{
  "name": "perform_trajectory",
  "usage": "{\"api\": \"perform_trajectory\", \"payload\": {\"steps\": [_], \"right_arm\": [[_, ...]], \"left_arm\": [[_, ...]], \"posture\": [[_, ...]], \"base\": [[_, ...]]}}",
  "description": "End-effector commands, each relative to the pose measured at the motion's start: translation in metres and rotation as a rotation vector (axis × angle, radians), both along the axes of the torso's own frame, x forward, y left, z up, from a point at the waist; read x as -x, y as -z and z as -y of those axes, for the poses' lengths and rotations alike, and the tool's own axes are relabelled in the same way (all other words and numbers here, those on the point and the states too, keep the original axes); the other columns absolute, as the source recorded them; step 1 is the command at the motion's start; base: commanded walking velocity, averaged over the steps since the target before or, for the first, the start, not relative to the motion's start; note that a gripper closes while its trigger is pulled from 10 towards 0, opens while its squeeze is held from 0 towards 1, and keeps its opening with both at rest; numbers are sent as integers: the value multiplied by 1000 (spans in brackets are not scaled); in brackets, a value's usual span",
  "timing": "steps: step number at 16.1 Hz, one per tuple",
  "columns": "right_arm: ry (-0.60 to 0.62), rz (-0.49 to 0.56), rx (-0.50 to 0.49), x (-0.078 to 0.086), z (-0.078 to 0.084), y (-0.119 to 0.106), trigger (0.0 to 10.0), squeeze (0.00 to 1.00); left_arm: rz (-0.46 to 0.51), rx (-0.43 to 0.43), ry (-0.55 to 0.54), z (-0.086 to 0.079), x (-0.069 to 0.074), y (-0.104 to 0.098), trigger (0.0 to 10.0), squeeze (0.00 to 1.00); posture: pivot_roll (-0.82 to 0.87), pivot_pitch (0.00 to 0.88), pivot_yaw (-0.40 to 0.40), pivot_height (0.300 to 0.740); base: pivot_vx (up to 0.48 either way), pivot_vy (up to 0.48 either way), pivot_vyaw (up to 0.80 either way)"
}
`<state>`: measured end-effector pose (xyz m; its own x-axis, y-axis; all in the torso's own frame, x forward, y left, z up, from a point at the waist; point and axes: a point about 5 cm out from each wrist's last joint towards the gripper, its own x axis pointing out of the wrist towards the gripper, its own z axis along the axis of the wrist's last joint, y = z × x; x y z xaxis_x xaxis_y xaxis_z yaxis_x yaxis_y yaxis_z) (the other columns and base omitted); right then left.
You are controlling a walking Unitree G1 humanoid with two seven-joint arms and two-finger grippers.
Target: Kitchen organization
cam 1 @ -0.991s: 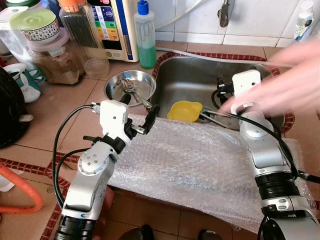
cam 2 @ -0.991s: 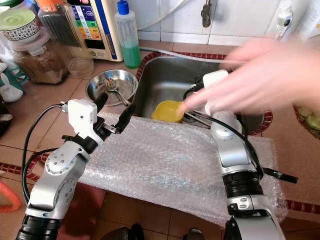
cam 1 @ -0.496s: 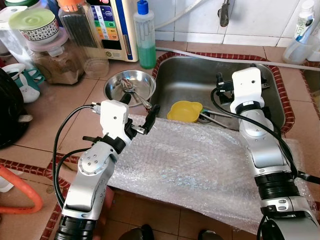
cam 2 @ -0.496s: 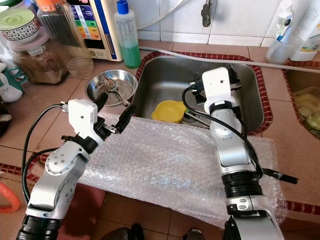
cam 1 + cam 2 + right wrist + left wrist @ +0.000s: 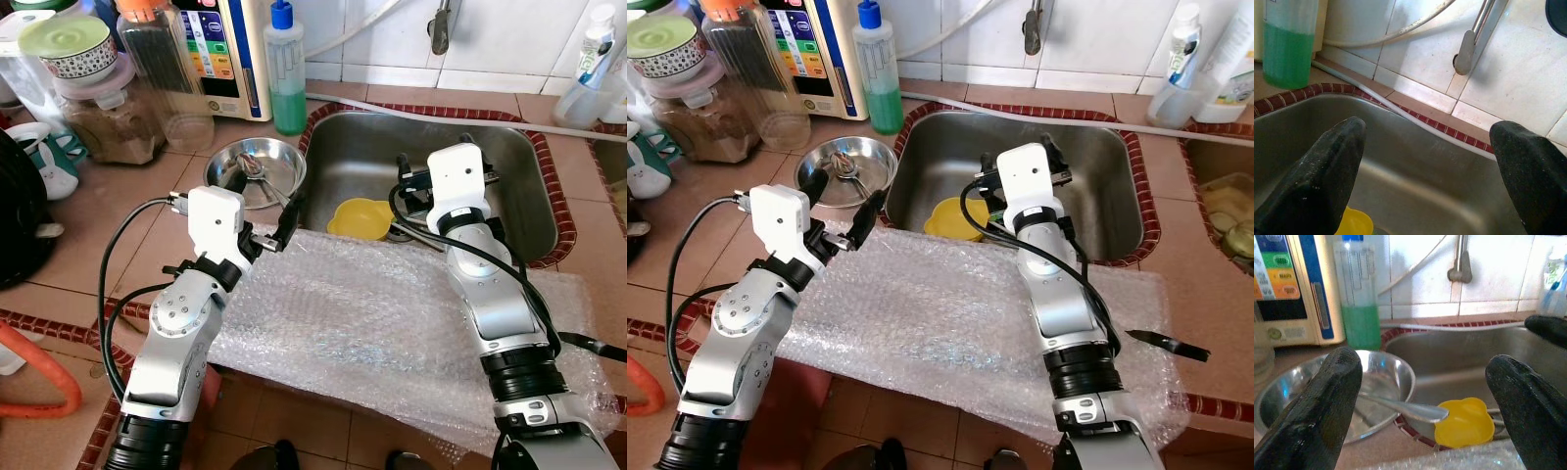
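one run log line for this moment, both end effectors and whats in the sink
left end effector: open, over bubble wrap edge near steel bowl | right end effector: open, over sink | sink: yellow cup

steel bowl (image 5: 253, 168) 1 | yellow bowl (image 5: 362, 216) 1 | soap bottle (image 5: 286, 70) 1 | bubble wrap (image 5: 392, 323) 1 sheet | sink (image 5: 372, 157) 1

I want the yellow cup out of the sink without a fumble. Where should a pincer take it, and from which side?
Probably by the rim of the yellow cup, coming down from above. It sits upright and open-topped against the sink's near wall, so one finger can go inside and one outside. The right pincer, open above the basin, looks nearest.
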<state>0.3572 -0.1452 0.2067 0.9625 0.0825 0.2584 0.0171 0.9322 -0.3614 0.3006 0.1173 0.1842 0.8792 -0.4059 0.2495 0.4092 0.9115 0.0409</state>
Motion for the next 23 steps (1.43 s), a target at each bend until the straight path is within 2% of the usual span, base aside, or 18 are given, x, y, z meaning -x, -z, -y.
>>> {"api": "perform_trajectory", "payload": {"steps": [1,2,3,7,13,17,18,19,20,23], "right_arm": [[-9,6,1,0,-2,-2,10000,1000],[-16,8,2,1,-4,-2,10000,1000],[-26,4,-6,2,-7,-1,10000,1000],[-90,6,-8,16,-25,4,10000,1000],[-83,17,-2,23,-24,2,10000,1000],[-115,37,2,32,-32,0,10000,1000],[-142,53,12,37,-38,-2,10000,835],[-167,58,19,41,-41,-3,10000,510],[-169,59,21,43,-41,-3,10000,420],[-147,48,10,47,-34,-1,10000,373]], "left_arm": [[11,-10,-21,-4,0,0,10000,1000],[9,-13,-32,-5,0,1,10000,573],[10,-14,-39,-7,1,0,10000,0],[16,-11,-62,-9,-1,2,10000,0],[17,-9,-55,-7,-4,1,10000,0],[11,-18,-37,-4,-6,1,10000,0],[8,-16,-37,-3,-8,2,10000,0],[2,-16,-36,-1,-10,3,10000,0],[0,-14,-29,0,-11,4,10000,0],[4,-19,25,8,-12,3,10000,0]], "posture": [[-136,143,58,740],[-136,141,56,740],[-140,134,55,740],[-157,131,45,740],[-176,147,61,740],[-195,158,78,740],[-213,162,84,740],[-227,164,88,740],[-237,165,92,740],[-266,175,116,740]], "base": [[0,0,0],[0,0,0],[0,0,0],[0,0,0],[0,0,0],[0,0,0],[0,0,0],[0,0,0],[0,0,0],[0,0,0]]}}
